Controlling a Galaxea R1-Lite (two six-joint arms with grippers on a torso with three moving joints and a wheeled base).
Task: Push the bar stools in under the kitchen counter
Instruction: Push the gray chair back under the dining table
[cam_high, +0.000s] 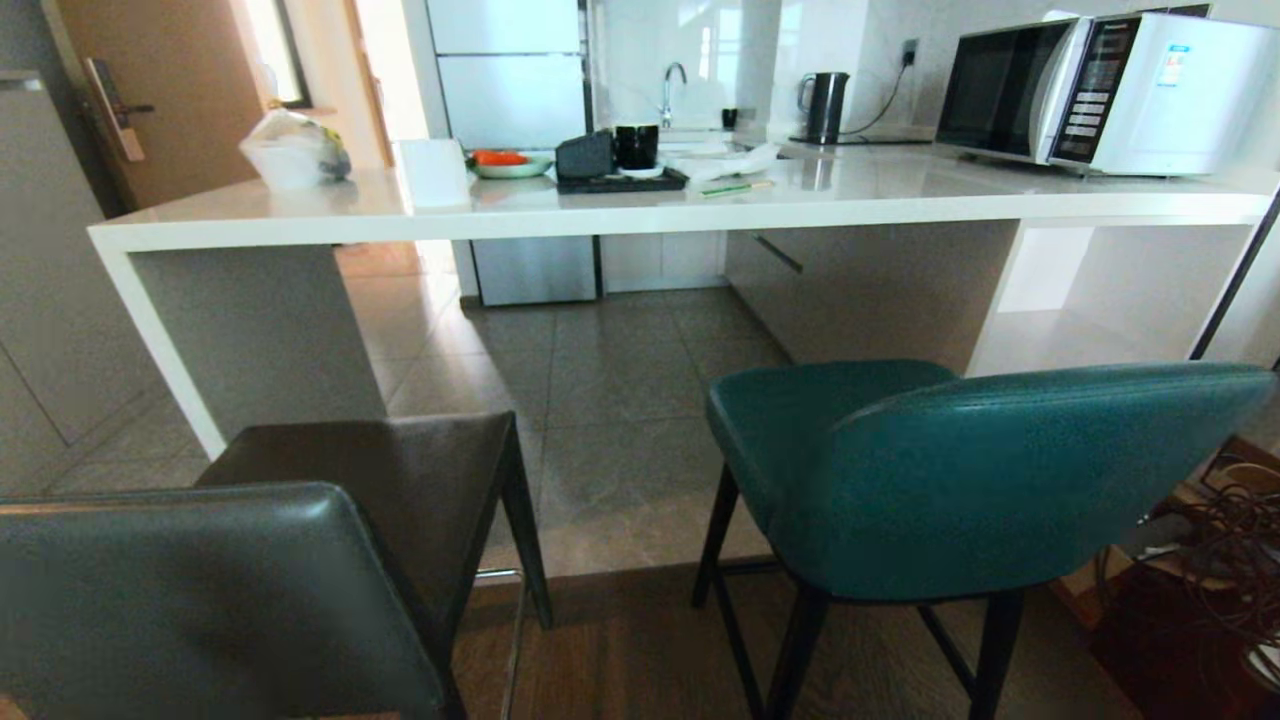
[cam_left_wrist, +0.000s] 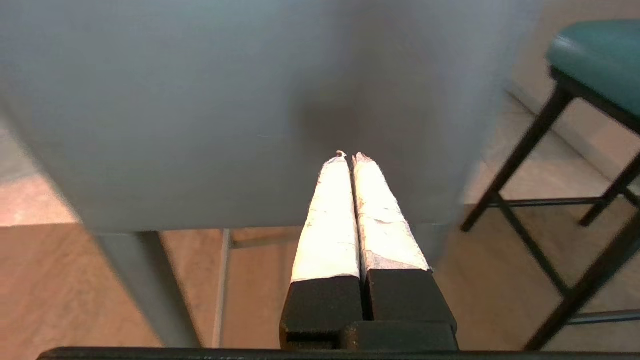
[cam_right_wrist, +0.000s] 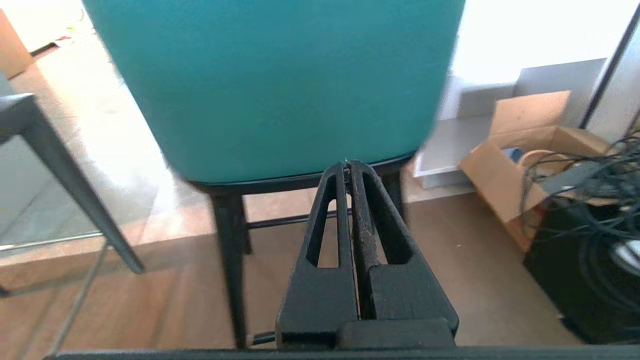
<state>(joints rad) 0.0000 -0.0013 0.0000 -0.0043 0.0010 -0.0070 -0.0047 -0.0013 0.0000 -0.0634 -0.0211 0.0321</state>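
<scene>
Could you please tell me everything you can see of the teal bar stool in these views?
The teal bar stool has a rounded padded back and seat in smooth teal, leather-like upholstery on thin black legs joined by crossbars. It stands upright on the wood floor at the edge of the tiles, short of the kitchen counter, not yet under it. The right gripper, fingers shut, points at the back's lower edge; whether they touch is unclear.

- Left pincer (cam_left_wrist: 350, 156): on my left wrist feed I see two long tapered fingers (cam_left_wrist: 327, 220) wrapped in white tape, frayed and creased at the tips, set into blocky matte black bases.
- Right pincer (cam_right_wrist: 348, 163): on my right wrist feed, two bare black fingers (cam_right_wrist: 372, 215), each with a long triangular cut-out, scuffed along the inner edges, on the same black blocks.
- A black bar runs beneath both mounts.
</scene>
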